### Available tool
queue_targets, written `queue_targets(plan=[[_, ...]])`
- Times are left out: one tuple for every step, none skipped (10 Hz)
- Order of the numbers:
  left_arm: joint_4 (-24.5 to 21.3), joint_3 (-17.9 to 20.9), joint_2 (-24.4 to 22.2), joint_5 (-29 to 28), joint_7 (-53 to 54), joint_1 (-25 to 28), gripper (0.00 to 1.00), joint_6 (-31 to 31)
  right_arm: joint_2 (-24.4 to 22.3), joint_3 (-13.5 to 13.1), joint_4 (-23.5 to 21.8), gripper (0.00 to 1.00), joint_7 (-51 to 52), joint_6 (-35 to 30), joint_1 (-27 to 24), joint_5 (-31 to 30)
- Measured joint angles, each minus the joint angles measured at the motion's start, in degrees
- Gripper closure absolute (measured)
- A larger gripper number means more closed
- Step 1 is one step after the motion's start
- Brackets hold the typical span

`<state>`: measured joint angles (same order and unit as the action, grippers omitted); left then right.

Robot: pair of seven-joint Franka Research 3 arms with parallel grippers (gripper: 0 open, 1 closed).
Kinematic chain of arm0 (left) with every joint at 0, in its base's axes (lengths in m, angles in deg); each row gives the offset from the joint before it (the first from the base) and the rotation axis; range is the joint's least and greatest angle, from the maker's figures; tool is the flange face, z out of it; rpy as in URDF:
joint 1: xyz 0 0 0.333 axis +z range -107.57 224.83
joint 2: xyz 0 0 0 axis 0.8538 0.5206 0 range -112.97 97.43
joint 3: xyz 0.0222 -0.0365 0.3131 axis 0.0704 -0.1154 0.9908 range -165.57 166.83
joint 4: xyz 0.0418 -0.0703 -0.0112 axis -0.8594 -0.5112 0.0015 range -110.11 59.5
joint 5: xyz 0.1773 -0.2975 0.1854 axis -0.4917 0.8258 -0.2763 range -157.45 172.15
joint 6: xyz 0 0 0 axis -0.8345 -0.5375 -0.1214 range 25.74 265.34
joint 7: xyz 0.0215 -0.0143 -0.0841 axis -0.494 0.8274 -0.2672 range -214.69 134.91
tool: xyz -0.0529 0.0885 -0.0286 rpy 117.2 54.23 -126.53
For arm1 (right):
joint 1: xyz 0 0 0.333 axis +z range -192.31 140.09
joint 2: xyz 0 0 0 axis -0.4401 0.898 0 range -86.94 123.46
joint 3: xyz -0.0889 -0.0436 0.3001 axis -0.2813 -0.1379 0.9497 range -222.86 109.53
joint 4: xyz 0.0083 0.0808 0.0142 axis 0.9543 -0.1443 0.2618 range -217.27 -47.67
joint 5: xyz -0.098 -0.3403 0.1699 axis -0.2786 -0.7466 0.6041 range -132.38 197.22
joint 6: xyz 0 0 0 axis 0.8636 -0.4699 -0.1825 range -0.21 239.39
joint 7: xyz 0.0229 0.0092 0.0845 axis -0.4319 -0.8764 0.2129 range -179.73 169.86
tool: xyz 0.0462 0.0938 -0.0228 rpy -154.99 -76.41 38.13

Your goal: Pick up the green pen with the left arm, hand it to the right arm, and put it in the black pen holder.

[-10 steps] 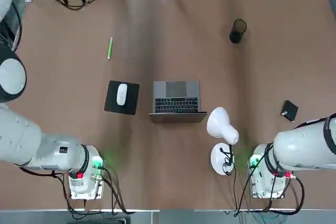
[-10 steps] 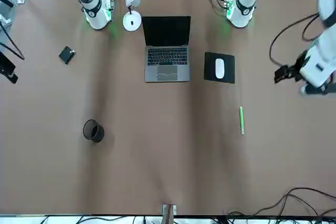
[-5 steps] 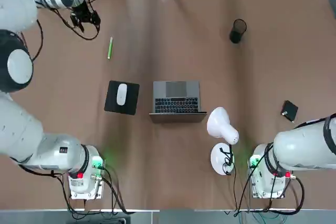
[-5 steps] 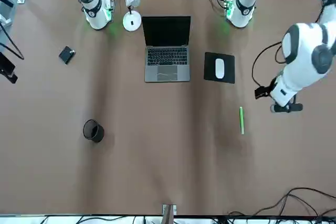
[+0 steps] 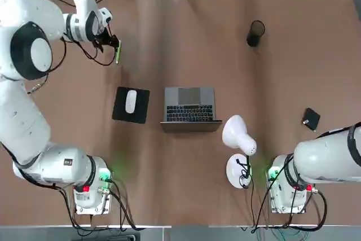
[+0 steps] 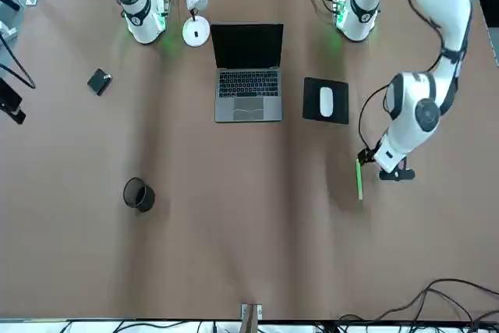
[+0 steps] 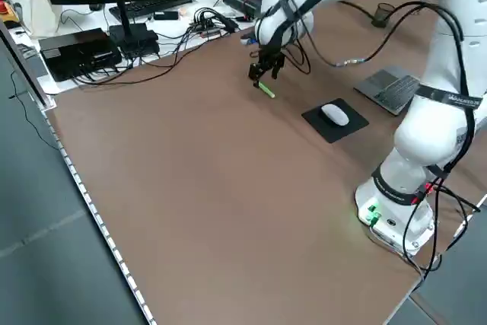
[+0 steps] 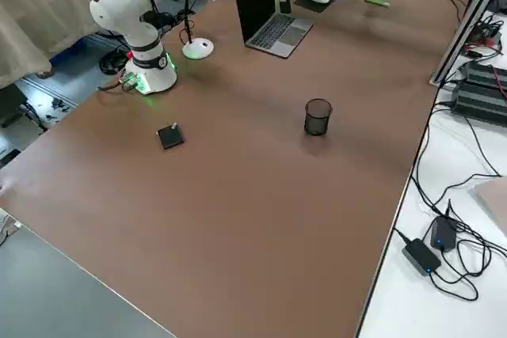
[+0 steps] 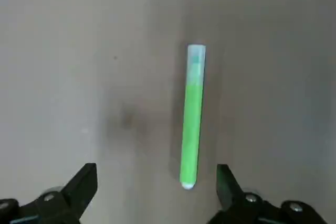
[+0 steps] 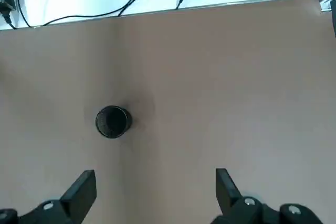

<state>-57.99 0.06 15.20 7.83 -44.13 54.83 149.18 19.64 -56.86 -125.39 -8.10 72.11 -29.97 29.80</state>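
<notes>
L gripper point(image 9: 157, 167): I'm hovering it over the table w/ its jaws standing wide apart, nothing pinched. Green pen point(image 9: 191, 129) is lying on the table just under it, lengthwise along the gap btwn the fingers but off-centre, so I'm judging a small sideways nudge is needed before going down & closing.

Mouse pad point(image 5: 120, 111) w/ mouse point(image 5: 131, 101) on it is sitting near L gripper, on the robot-base side. Laptop point(image 5: 189, 112) is standing open farther to L gripper's right, well apart from it.

Black pen holder point(image 5: 255, 35) is standing upright btwn the 2 grippers, well to the right of L gripper; I'm seeing no pen in it. Small black square point(image 5: 311, 118) is lying farther right, closer to the base side than L gripper.

R gripper point(image 10: 156, 171) is idling off at the far right, spread wide & holding nothing.

Progress: I'm reckoning approach is nearly done, pick is pending. Pick, lift, handover to R & drop into the holder are all remaining.
</notes>
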Motion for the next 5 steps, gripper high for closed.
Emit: queue_targets(plan=[[0.1, -0.5, 1.4, 0.0, 0.0, -0.2, 0.01, 0.8, 0.0, 0.0, 0.0, 0.00, 0.0, 0.0, 0.0, 0.0], [0.1, -0.9, 2.0, 0.0, 0.0, -0.7, 0.02, 0.9, 0.0, 0.0, 0.0, 0.00, 0.0, 0.0, 0.0, 0.0], [0.1, -1.1, 2.3, 0.0, -0.1, -1.1, 0.03, 0.9, 0.0, 0.0, 0.0, 0.00, 0.0, 0.0, 0.0, 0.0], [0.1, -1.1, 2.3, 0.0, -0.1, -1.3, 0.04, 0.9, 0.0, 0.0, 0.0, 0.00, 0.0, 0.0, 0.0, 0.0], [0.1, -1.1, 2.4, 0.0, 0.0, -1.3, 0.06, 0.9, 0.0, -0.1, 0.0, 0.00, 0.0, 0.0, 0.0, 0.0]])
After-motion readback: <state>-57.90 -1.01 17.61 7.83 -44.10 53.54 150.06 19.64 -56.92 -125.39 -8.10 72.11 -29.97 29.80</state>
